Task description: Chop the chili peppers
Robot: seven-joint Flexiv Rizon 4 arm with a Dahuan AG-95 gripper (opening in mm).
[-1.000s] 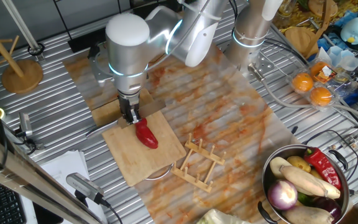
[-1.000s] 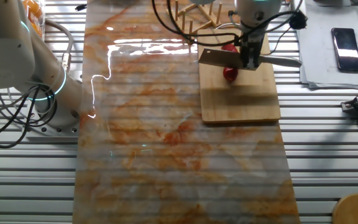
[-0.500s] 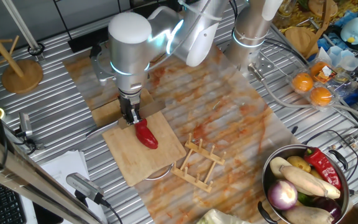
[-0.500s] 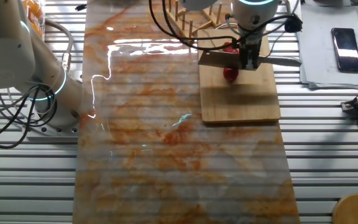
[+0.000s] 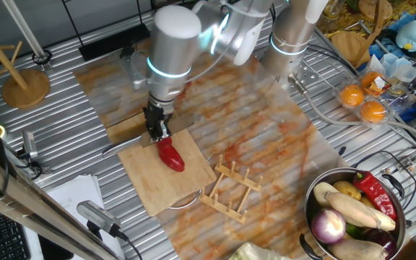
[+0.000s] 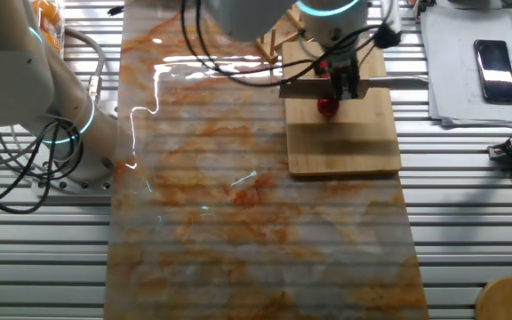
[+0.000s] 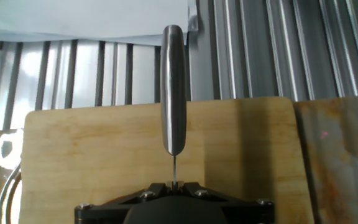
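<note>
My hand point(image 5: 159, 130) is clamped on a cleaver point(image 6: 305, 87), its steel handle point(image 7: 173, 93) pointing away from me over the wooden cutting board point(image 7: 241, 149). The red chili pepper point(image 5: 170, 154) lies whole on that board, just beside my fingers, with the blade held level above it. The board sits on a stained mat point(image 6: 203, 196) covering the tabletop point(image 6: 43, 258).

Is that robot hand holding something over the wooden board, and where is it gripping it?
Yes, the hand holds a knife, gripped around where the blade meets the metal handle.
</note>
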